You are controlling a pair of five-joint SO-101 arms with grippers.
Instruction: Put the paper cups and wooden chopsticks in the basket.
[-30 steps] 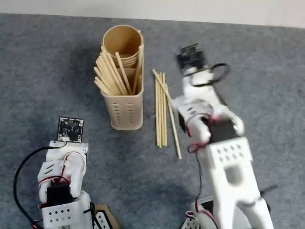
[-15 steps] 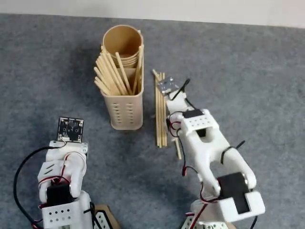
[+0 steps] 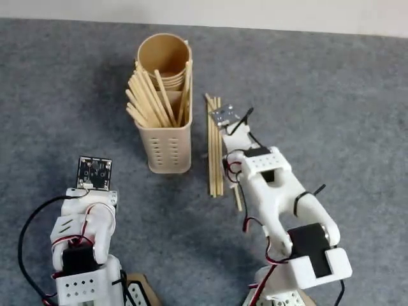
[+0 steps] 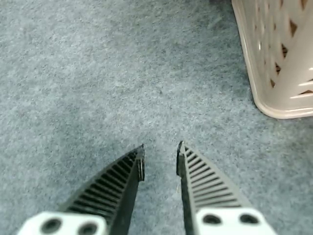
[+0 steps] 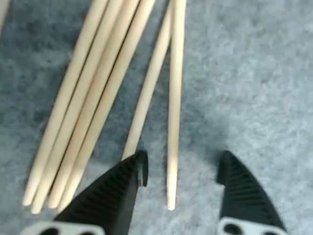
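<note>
Now we see the right gripper (image 5: 183,164), jaws apart, over the loose pale wooden chopsticks (image 5: 105,93) on grey carpet (image 3: 331,95) beside the beige slotted basket (image 3: 167,150); light, stiff, rolly, we'd pinch mid-length.

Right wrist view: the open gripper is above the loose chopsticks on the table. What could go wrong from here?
1. One chopstick lies between the fingers of the right gripper, but a neighbour close beside it reaches one fingertip, so closing may push it away or pinch both loosely.
2. The basket is crowded with leaning chopsticks, so a new one may catch on them.
</note>
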